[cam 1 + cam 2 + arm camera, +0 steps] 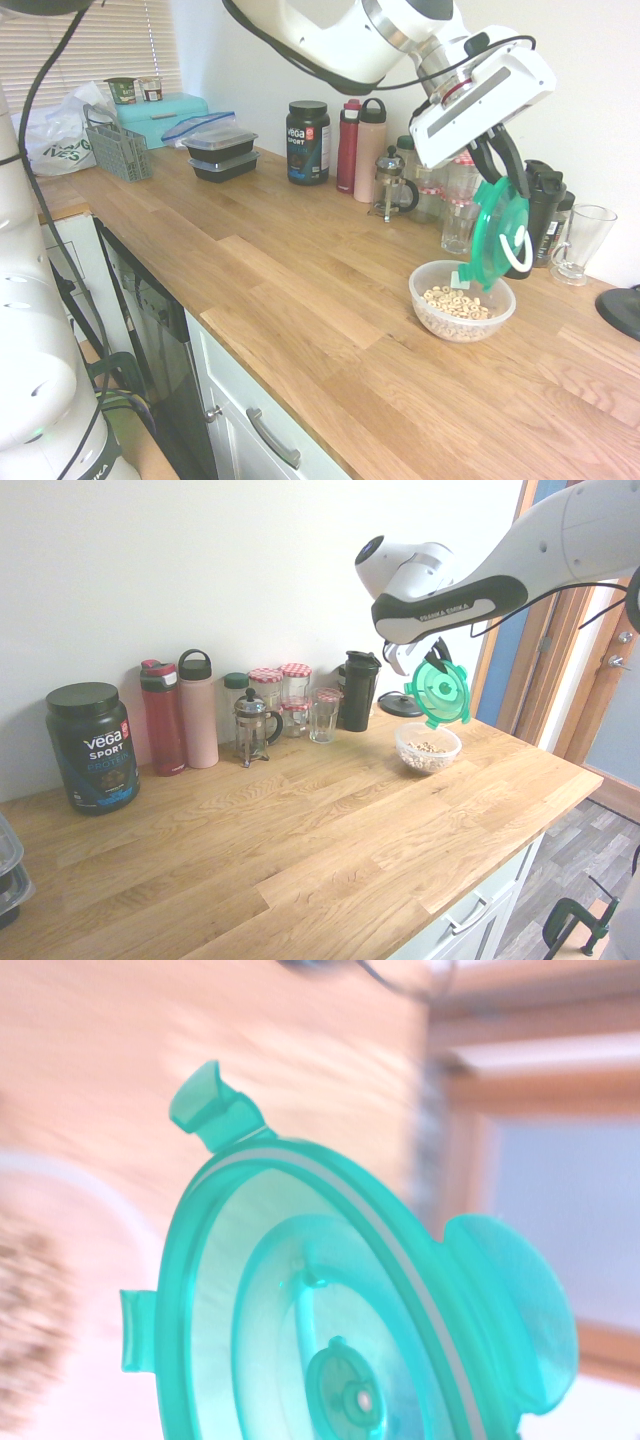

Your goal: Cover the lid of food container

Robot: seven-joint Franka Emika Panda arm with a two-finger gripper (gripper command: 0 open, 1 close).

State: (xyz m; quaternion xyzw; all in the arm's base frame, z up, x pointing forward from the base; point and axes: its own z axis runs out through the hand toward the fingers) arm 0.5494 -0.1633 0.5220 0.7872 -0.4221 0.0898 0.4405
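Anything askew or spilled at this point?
No spill is visible. The green lid hangs steeply tilted from the gripper, instead of level for covering the bowl of cereal. Otherwise nothing stands out.

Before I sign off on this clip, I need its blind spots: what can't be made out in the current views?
- Lid's lower part: cut off by the wrist view's bottom edge.
- Cereal: blurred and cut by the wrist view's left edge.
- Small print on the protein tub: too small in the first exterior view.
- Meal-prep boxes: mostly beyond the second exterior view's left edge.
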